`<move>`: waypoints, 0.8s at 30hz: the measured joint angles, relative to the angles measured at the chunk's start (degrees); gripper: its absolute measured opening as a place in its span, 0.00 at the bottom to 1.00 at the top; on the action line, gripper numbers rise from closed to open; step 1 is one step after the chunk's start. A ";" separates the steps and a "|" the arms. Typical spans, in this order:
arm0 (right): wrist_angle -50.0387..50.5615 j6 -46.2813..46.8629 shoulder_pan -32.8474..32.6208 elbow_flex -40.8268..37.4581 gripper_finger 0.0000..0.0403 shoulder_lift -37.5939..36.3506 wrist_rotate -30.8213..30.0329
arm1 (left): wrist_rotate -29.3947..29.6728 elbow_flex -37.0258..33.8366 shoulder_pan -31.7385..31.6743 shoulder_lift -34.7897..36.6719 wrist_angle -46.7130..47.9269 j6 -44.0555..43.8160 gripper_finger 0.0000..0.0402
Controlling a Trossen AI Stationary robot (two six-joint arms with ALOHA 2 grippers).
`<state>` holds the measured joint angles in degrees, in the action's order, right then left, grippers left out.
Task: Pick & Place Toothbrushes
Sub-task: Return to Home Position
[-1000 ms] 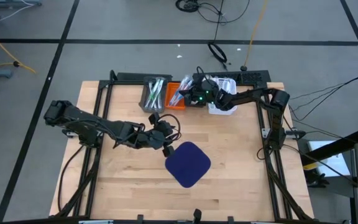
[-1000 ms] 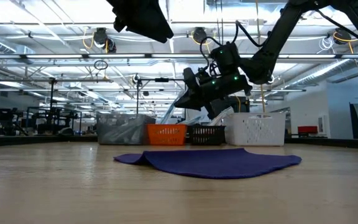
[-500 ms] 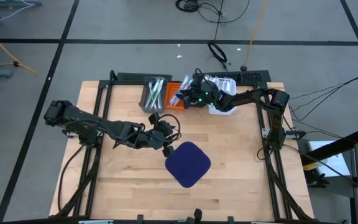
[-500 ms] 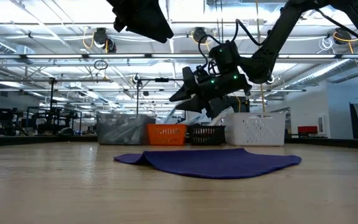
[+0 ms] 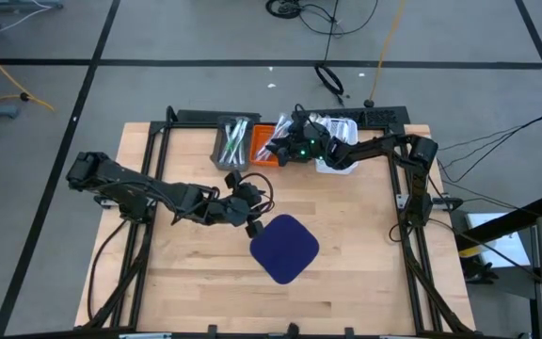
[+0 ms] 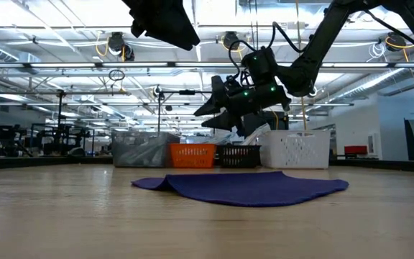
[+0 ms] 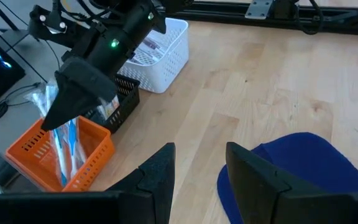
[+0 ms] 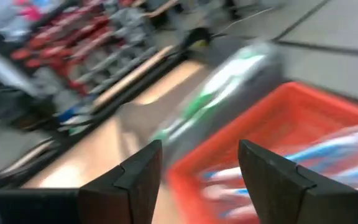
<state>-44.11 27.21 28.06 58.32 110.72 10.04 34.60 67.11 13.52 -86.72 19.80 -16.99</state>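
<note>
Toothbrushes lie in the bins along the table's far edge: green and white ones in the grey bin [image 5: 232,140], blue and white ones [image 7: 67,146] in the orange bin [image 5: 263,149]. My right gripper [image 6: 205,116] hangs open just above the orange bin [image 8: 328,118], with nothing between its fingers. My left gripper [image 7: 197,180] stands open over the far left corner of the dark blue mat [image 5: 285,247], also holding nothing.
A black bin [image 7: 118,104] and a white bin [image 7: 157,46] stand to the right of the orange one. The mat [image 6: 243,185] lies mid-table. Bare wood [image 5: 365,245] lies to the right of the mat and on its near side.
My right gripper has opened above the orange bin. The pale toothbrush that hung slanting from its shut fingers has dropped away and no longer shows under it. The gripper has hardly shifted.
</note>
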 joint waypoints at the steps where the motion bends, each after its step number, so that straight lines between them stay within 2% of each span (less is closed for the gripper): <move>1: -0.54 0.56 -0.13 -0.06 0.50 0.00 2.41 | -0.01 0.00 0.00 0.00 0.32 0.00 0.36; 6: -3.25 0.43 -2.83 -0.09 0.50 -2.15 20.06 | 2.35 0.00 0.63 0.23 4.48 -0.18 0.36; 8: -3.14 0.13 -4.87 -1.13 0.49 -4.20 22.88 | 2.99 0.00 0.96 0.57 6.01 -0.56 0.36; 10: -2.47 -1.31 -7.39 -3.15 0.48 -7.05 22.15 | 3.03 0.02 1.38 0.66 7.93 -0.70 0.36; 13: -1.95 -4.83 -11.93 -7.90 0.46 -13.16 16.43 | 3.42 -0.02 2.20 1.21 11.62 -2.35 0.36; 18: 2.85 -11.90 -20.29 -17.35 0.40 -25.15 2.37 | 8.99 -0.04 4.54 2.51 15.44 -4.09 0.36; 24: 6.89 -16.26 -30.17 -27.36 0.33 -38.87 -16.92 | 12.30 -2.55 6.82 7.35 12.67 -2.76 0.36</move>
<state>-37.22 10.95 -2.11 30.96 71.84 -6.87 46.90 64.56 20.34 -79.36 32.47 -19.75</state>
